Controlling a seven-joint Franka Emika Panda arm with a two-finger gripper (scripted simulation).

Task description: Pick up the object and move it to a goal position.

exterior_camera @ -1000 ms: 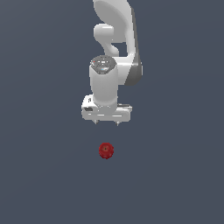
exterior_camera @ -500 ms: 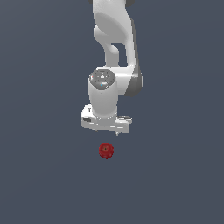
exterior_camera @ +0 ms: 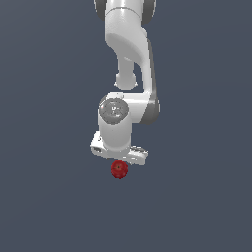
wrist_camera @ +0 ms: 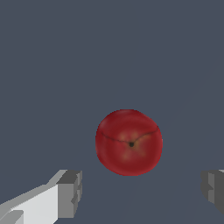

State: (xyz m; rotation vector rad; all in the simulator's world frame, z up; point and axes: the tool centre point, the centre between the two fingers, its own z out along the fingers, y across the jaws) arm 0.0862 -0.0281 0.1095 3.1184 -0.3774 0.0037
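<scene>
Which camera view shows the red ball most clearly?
The wrist view: the red ball fills the middle, its surface marks visible, between the open gripper fingers. In the exterior view it is small, just below the gripper.

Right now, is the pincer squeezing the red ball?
No, the pincer is open, its fingers apart from the red ball.

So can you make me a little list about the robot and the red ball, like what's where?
ball: small dark red ball, round with a tiny dark dot on top, lying on the grey floor
gripper: white gripper, open, fingers spread wider than the ball
where the gripper is: right over the ball, not touching it in the wrist view
fingers: one grey fingertip on each side of the ball
held yet: no
arm: white arm reaching down from the top of the exterior view
</scene>
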